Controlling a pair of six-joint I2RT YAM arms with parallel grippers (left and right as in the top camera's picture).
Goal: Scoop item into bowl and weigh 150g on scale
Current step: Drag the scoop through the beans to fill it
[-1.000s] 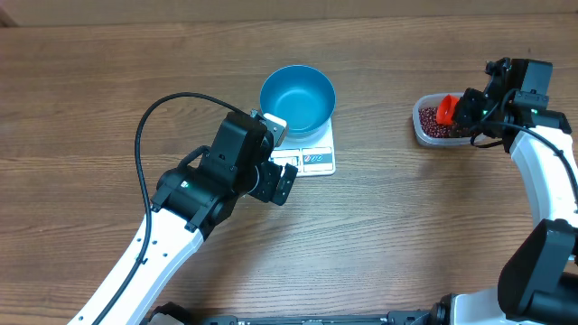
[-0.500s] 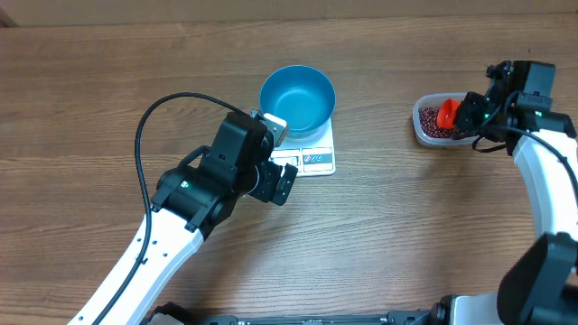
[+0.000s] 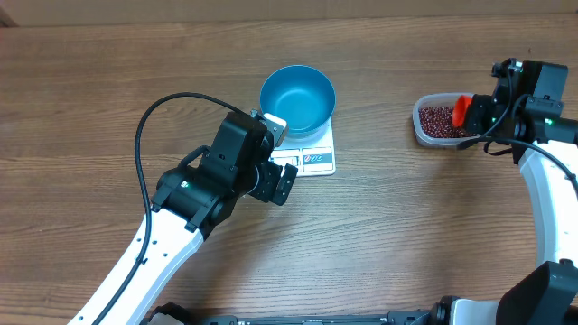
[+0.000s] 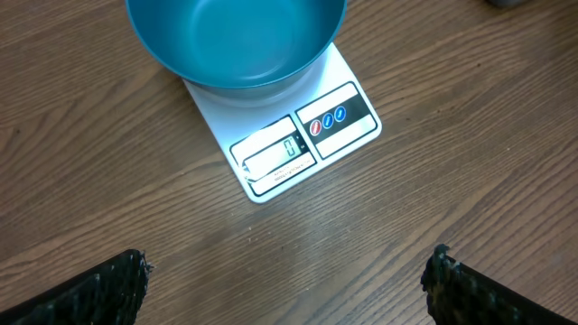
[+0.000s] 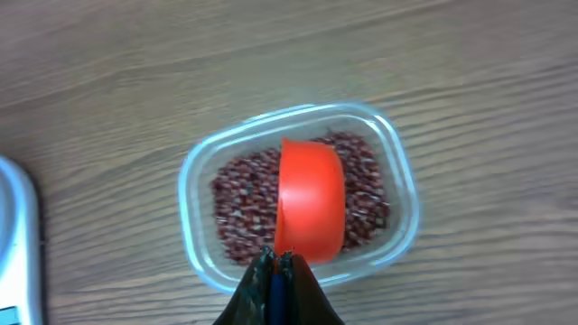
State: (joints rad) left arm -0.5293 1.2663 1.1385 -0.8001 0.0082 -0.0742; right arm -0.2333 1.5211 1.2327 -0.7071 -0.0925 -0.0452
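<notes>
Overhead, you can see the blue bowl [image 3: 298, 97] sitting on the white scale [image 3: 318, 161] near the middle of the table [image 3: 406, 235], covering most of the scale and leaving only the display and button strip showing along its near edge. Your left claw [image 3: 285, 186] hangs just beside that strip with its fingers spread as wide as they go and nothing between them. From the left wrist view, both dark fingertips [image 4: 113, 289] sit at the bottom corners of the picture, over bare wood, with the scale and bowl ahead of them. Well off to the right, a clear plastic tub [image 5: 194, 181] stands on the table with the red-brown beans [image 5: 239, 203] heaped loosely inside it. Your right claw [image 5: 278, 271] is pinched tight on an orange-red scoop [image 5: 310, 199], apparently by its handle, though the fingers hide the exact spot. The scoop lies over the middle of the tub, above the beans, and you cannot tell from either view whether its lip is touching the heap or just clear of it.
</notes>
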